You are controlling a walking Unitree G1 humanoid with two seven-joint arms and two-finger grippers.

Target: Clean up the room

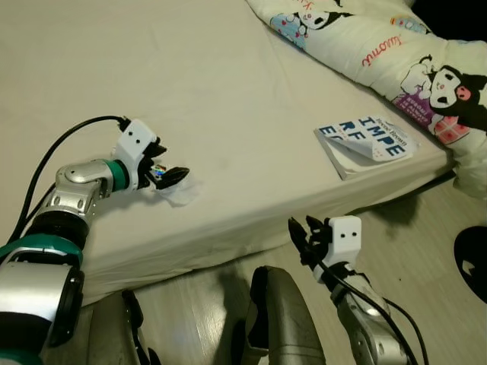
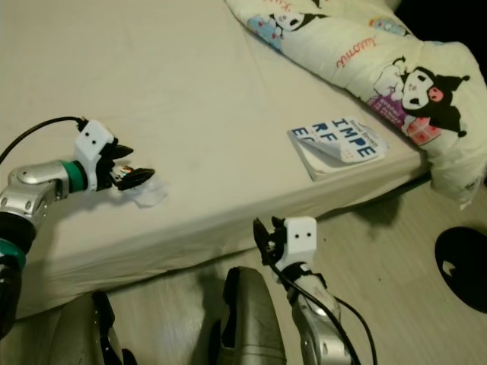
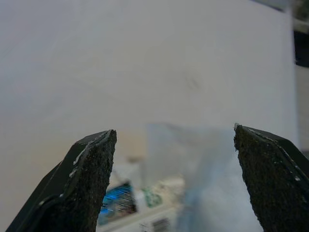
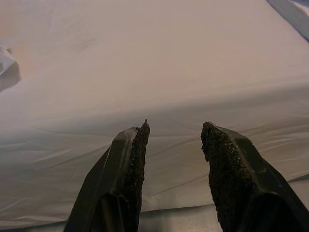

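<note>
A small crumpled clear wrapper with a printed label lies on the cream bed sheet near the front edge. My left gripper is right at it, open. In the left wrist view the wrapper sits between the two spread fingertips, and I cannot tell whether they touch it. My right gripper hangs open just in front of the bed, a little above its edge, holding nothing. The right wrist view looks along its fingers at the sheet.
A paperback book with a curled cover lies at the bed's front right corner. A cartoon-print quilt is bunched at the back right and droops over the edge. A black round object lies on the pale floor at right.
</note>
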